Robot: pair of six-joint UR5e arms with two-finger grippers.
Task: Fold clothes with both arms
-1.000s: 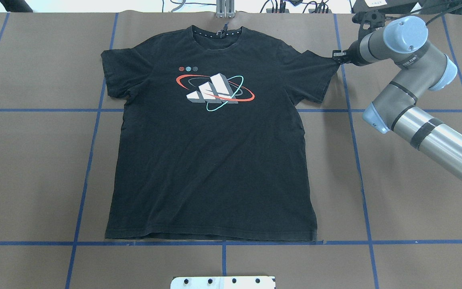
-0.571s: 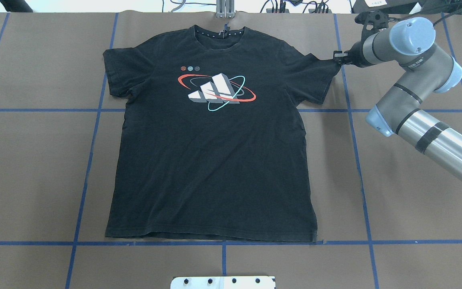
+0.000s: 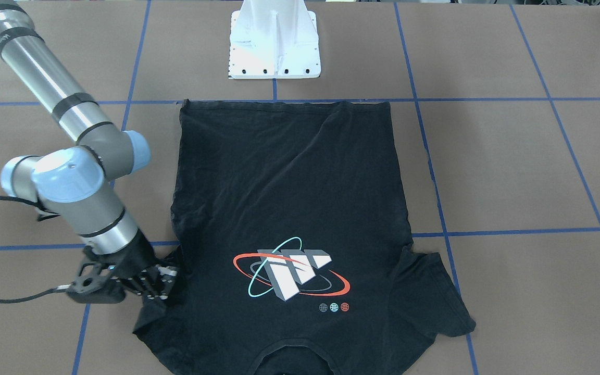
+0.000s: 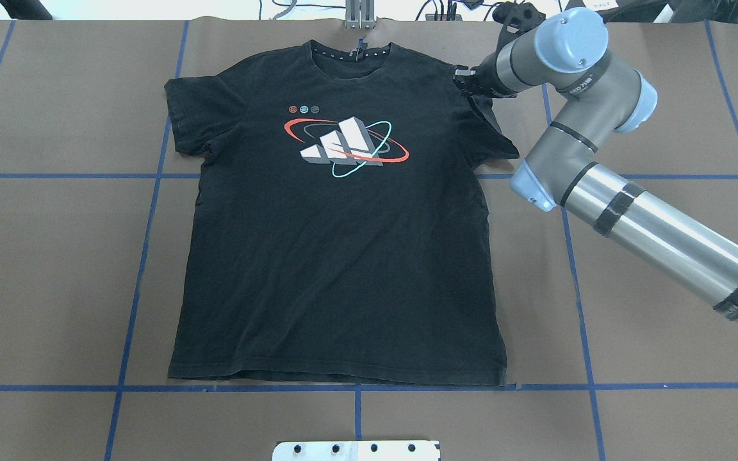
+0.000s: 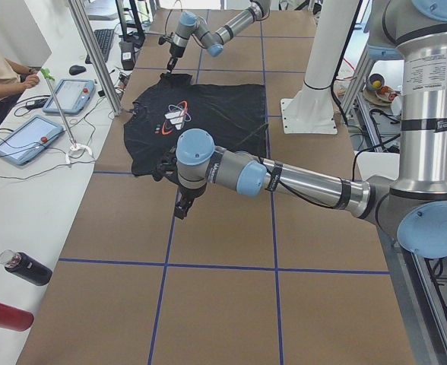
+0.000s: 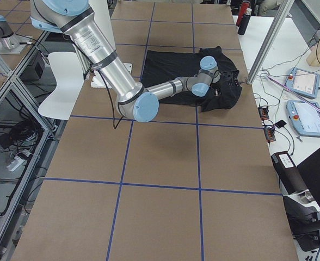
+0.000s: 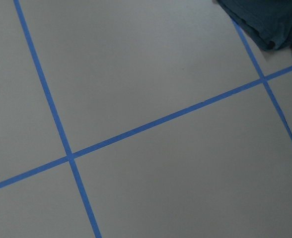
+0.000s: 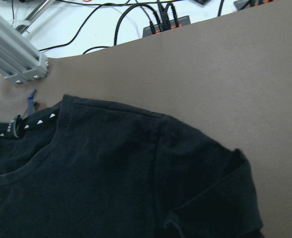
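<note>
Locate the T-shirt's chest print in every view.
Front-facing: print low centre, upside down.
Overhead: print upper centre.
Exterior left: print small, upper left of centre.
Exterior right: cannot make it out; right arm crosses the T-shirt.
Left wrist: not in it.
Right wrist: not in it.
Landmark: white pedestal, past the hem from the print.

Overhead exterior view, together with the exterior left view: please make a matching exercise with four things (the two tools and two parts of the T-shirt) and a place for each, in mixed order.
Things:
1. right tool
2. left tool
3. collar
4. hem

Places:
A. nearest the white pedestal
B. over bare table, beside the T-shirt
C. at a sleeve that is partly folded inward
D. farthest from the pedestal

Pairs: 1-C, 2-B, 3-D, 4-A.
</note>
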